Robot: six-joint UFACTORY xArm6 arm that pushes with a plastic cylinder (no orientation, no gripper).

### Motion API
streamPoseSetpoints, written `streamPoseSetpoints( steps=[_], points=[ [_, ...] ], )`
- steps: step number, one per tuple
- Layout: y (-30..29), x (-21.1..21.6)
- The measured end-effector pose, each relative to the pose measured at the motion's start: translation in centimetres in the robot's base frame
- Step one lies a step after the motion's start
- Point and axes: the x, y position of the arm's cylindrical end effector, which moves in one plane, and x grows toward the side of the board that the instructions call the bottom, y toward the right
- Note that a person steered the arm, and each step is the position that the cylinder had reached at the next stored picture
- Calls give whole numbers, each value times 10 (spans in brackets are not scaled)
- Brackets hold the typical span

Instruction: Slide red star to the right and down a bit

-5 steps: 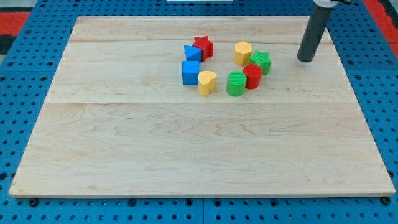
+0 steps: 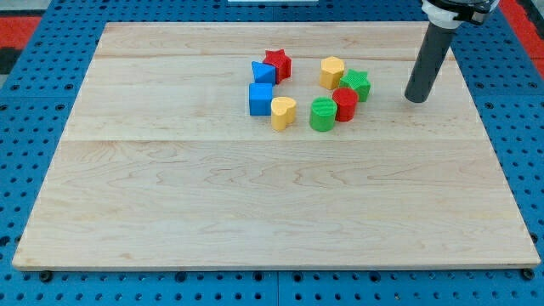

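The red star lies on the wooden board near the view's top centre, touching a blue block at its lower left. My tip rests on the board far to the view's right of the red star, right of the green star. The tip touches no block.
A blue cube and a yellow heart-like block sit below the red star. To the right are a yellow hexagonal block, a red cylinder and a green cylinder. The board's right edge lies beyond the tip.
My tip has moved a little down the view, about twenty pixels. The blocks have not moved.
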Motion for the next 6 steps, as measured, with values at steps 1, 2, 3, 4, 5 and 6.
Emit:
streamPoseSetpoints(
  steps=[1,2,3,4,5,6],
  points=[
    [-1,0],
    [-1,1],
    [-1,7],
    [-1,10],
    [-1,10],
    [-1,6]
  ],
)
